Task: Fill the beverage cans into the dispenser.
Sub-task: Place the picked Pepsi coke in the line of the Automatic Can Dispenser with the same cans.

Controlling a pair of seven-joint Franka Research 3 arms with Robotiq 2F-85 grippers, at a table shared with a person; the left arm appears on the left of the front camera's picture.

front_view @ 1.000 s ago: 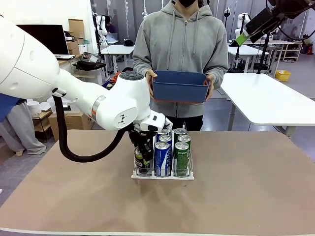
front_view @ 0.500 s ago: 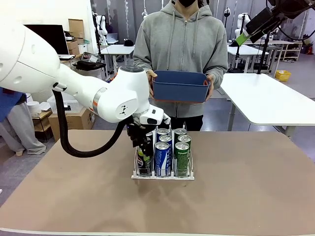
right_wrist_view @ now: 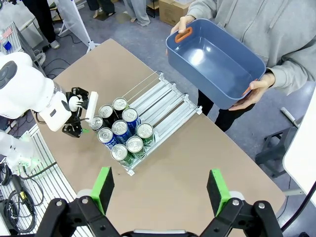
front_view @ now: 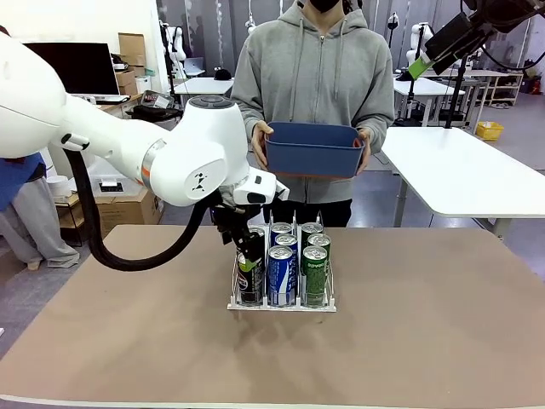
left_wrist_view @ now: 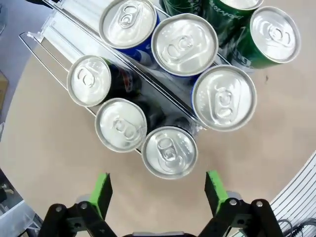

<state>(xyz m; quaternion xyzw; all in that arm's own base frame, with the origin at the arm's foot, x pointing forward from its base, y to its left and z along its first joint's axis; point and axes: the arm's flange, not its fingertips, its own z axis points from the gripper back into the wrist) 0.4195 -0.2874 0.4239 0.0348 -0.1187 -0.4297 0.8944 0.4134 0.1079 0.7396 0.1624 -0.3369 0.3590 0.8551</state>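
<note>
The dispenser [front_view: 281,304] stands mid-table with its three lanes full at the front end. Several beverage cans stand upright in it: black ones [front_view: 249,279] in the left lane, blue-and-white [front_view: 280,274] in the middle, green [front_view: 314,273] on the right. My left gripper [front_view: 247,241] hangs open just above the front black can [left_wrist_view: 169,151], touching nothing; its green pads [left_wrist_view: 102,190] straddle empty air. My right gripper [right_wrist_view: 159,183] is open high over the table, looking down on the dispenser [right_wrist_view: 165,98] and cans [right_wrist_view: 123,133].
A person at the far edge holds an empty blue bin [front_view: 311,149] with both hands, also seen from above [right_wrist_view: 215,61]. Brown tabletop [front_view: 426,324] lies bare around the rack. The dispenser's rear lane sections [right_wrist_view: 158,96] hold no cans.
My left gripper opened, let go of the black can in the left lane, and lifted up and back from it. The right arm and the person stayed still.
</note>
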